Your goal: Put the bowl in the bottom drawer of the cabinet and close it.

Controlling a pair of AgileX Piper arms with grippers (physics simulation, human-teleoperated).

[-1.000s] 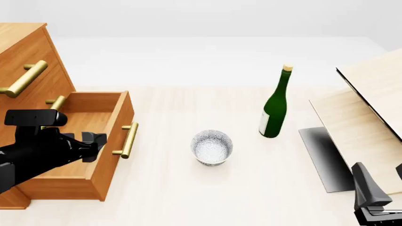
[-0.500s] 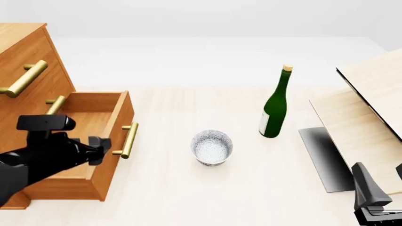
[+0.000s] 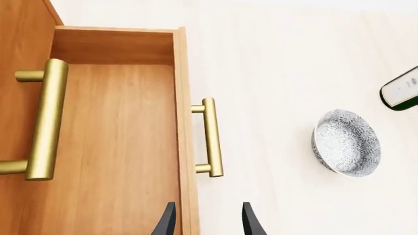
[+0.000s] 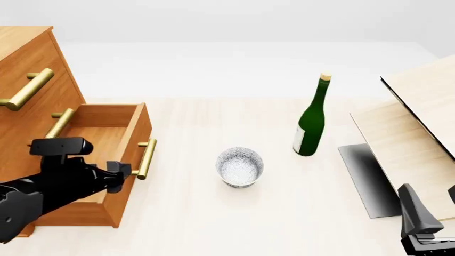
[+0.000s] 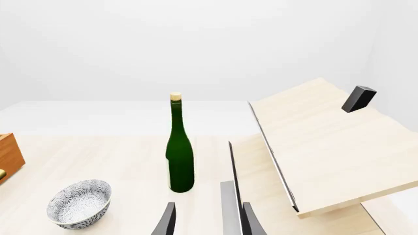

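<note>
Front view: a pale wooden table with an orange-brown cabinet [image 4: 29, 69] at the left edge. Its bottom drawer [image 4: 92, 160] stands pulled out and holds nothing, brass handle [image 4: 146, 158] facing the table's middle. The bowl [image 4: 240, 166], white with grey speckles, sits upright on the table well to the right of the drawer, apart from everything. A green bottle [image 4: 311, 118] stands upright beyond and to the right of the bowl. Pale boards [image 4: 419, 138] lean at the far right.

The left gripper [image 4: 117, 176] hovers over the drawer's front corner, near the handle. In its wrist view the two fingertips are parted with nothing between them — one over the drawer's front panel, one just outside it. The right gripper [image 5: 205, 220] sits low at the table's near right edge; its fingertips are likewise spread and hold nothing, though only the tips show, so how wide is hard to say.

Judging from this, the bowl has yet to be picked up. Risks: the left arm, reaching across, could knock the handle and nudge the drawer partly shut; a pinch on the bowl's thin rim could slip or tip it; a wide swing could topple the tall bottle nearby.
</note>
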